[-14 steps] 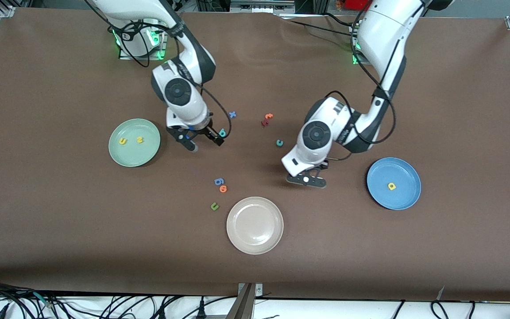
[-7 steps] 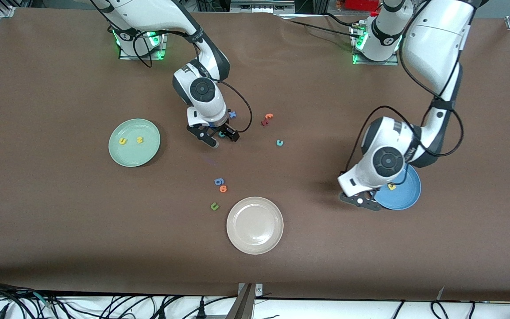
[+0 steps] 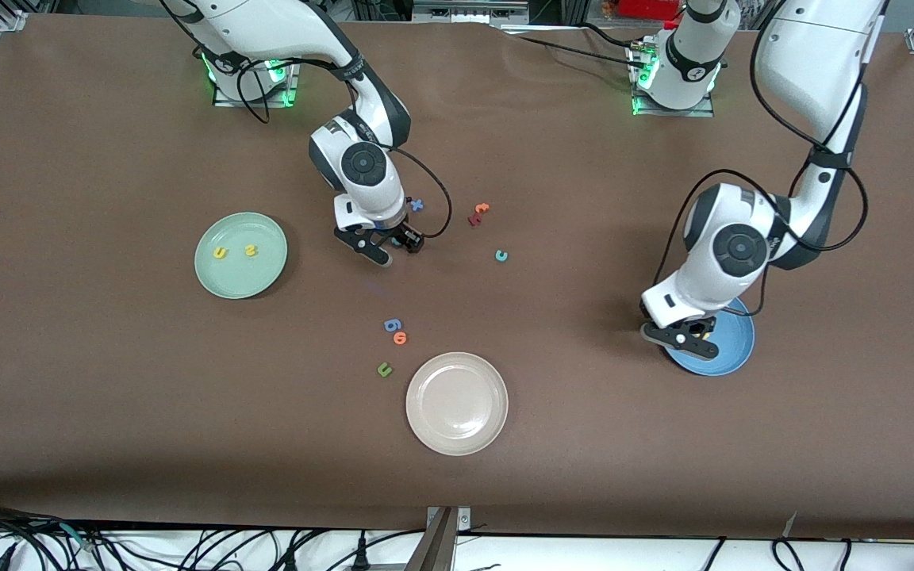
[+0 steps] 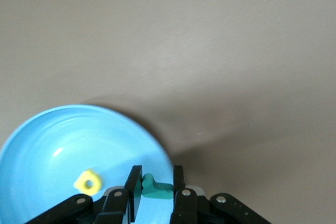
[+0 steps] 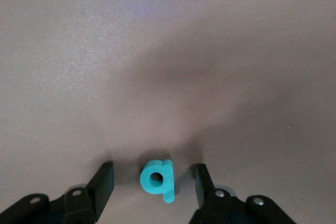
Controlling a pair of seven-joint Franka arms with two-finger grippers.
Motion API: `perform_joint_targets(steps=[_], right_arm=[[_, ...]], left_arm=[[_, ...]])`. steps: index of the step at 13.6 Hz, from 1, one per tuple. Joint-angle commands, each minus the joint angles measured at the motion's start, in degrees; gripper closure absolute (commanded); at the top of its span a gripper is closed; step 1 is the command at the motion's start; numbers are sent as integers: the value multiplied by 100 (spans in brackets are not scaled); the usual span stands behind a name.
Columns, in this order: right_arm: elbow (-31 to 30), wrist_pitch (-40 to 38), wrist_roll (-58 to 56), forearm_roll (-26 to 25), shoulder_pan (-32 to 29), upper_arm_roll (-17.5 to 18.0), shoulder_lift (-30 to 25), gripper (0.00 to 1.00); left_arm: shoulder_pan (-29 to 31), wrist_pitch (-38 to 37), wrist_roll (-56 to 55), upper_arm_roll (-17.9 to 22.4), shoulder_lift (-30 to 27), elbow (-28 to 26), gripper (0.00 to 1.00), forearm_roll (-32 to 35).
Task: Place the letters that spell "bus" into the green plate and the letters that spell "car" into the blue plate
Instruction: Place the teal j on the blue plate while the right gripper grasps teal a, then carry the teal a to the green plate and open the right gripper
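My left gripper (image 3: pixel 691 337) hangs over the blue plate (image 3: pixel 733 350), shut on the teal "r" (image 4: pixel 155 188). In the left wrist view the yellow "a" (image 4: pixel 88 183) lies in the blue plate (image 4: pixel 58 145) beside the fingers. My right gripper (image 3: pixel 395 244) is down at the table, open, and straddles the teal "b" (image 5: pixel 157 178) with a gap on each side. The yellow "u" (image 3: pixel 220 253) and yellow "s" (image 3: pixel 250 250) lie in the green plate (image 3: pixel 223 284). The teal "c" (image 3: pixel 501 255) lies on the table between the two grippers.
A beige plate (image 3: pixel 428 379) stands nearest the front camera. Beside it lie a blue "g"-like letter (image 3: pixel 392 324), an orange "o" (image 3: pixel 400 338) and a dark green "u" (image 3: pixel 384 369). A blue "x" (image 3: pixel 417 205) and orange and red letters (image 3: pixel 478 214) lie near the right gripper.
The left arm carried the "r" from mid-table toward its own end, to over the blue plate. The right gripper came down round the "b" and its fingers narrowed.
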Motion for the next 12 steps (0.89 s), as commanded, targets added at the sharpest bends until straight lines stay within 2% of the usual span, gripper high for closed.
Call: perform_joint_targets(steps=[1, 3, 4, 5, 6, 7, 8, 10, 12], right_arm=[[27, -10, -81, -78, 24, -22, 63, 51], [36, -10, -168, -78, 15, -22, 89, 73], [36, -10, -169, -78, 15, -22, 89, 82], [36, -10, -169, -78, 15, -22, 80, 88], [36, -10, -169, -78, 15, -22, 80, 96], [36, -10, -178, -78, 6, -30, 80, 100], [36, -19, -195, -69, -3, -39, 54, 100], [114, -403, -213, -69, -12, -127, -68, 100], [237, -1035, -396, -69, -46, -310, -384, 100]], left_arm=[[569, 245, 813, -117, -233, -286, 77, 160], [659, 290, 990, -126, -198, -294, 76, 117], [651, 290, 1017, -126, -198, -303, 70, 108], [642, 281, 1017, -126, -180, -312, 54, 107], [650, 281, 1008, -126, -154, -321, 44, 90], [651, 281, 982, -126, -136, -330, 19, 64], [651, 255, 991, -126, -119, -330, 0, -15], [642, 176, 929, -196, -136, -321, 0, -77], [624, 1, 790, -529, -136, -312, 0, -540]])
